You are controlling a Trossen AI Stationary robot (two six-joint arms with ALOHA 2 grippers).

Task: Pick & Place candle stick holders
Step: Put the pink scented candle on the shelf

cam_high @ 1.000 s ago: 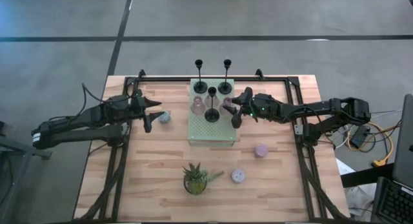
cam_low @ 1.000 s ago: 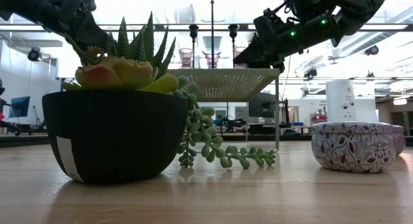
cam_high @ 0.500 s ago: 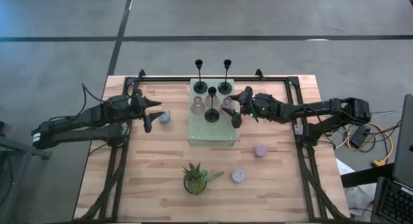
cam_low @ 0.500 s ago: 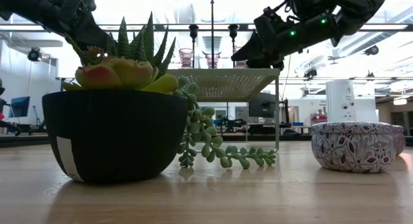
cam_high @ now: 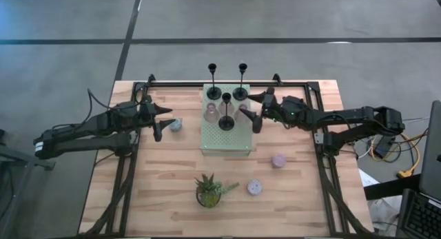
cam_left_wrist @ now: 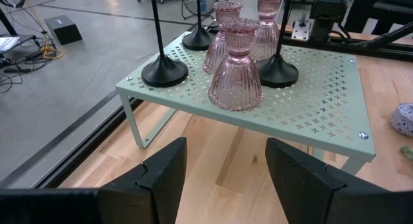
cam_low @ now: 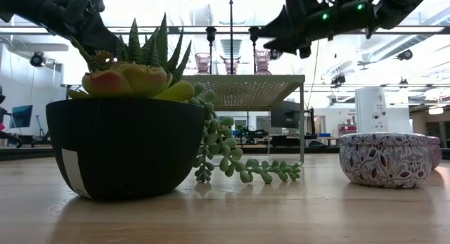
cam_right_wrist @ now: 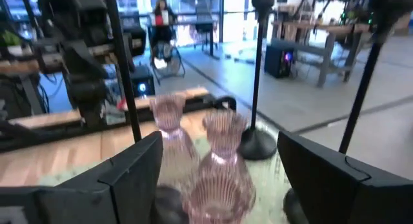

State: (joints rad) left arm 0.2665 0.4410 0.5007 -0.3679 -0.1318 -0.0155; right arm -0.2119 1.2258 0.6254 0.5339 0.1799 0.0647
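Note:
A green perforated shelf (cam_high: 224, 139) carries three black candle stick holders (cam_high: 226, 120) on disc bases and three pink ribbed glass holders (cam_left_wrist: 235, 72). My right gripper (cam_high: 255, 111) hovers open above the shelf's right side. In its wrist view a pink holder (cam_right_wrist: 218, 175) stands on the shelf below and between its fingers, untouched. My left gripper (cam_high: 162, 123) waits open left of the shelf, beside a small blue cup (cam_high: 177, 124) on the table.
Two lilac patterned tins (cam_high: 278, 160) (cam_high: 255, 187) and a potted plant (cam_high: 209, 191) sit on the near half of the wooden table. A black metal frame (cam_high: 318, 129) runs along the table's sides. Bare wood lies left of the plant.
My right gripper has opened and let go of a pink glass holder on the shelf's right side, then risen and drawn back a little toward the table's right edge. The holder stays upright on the shelf.

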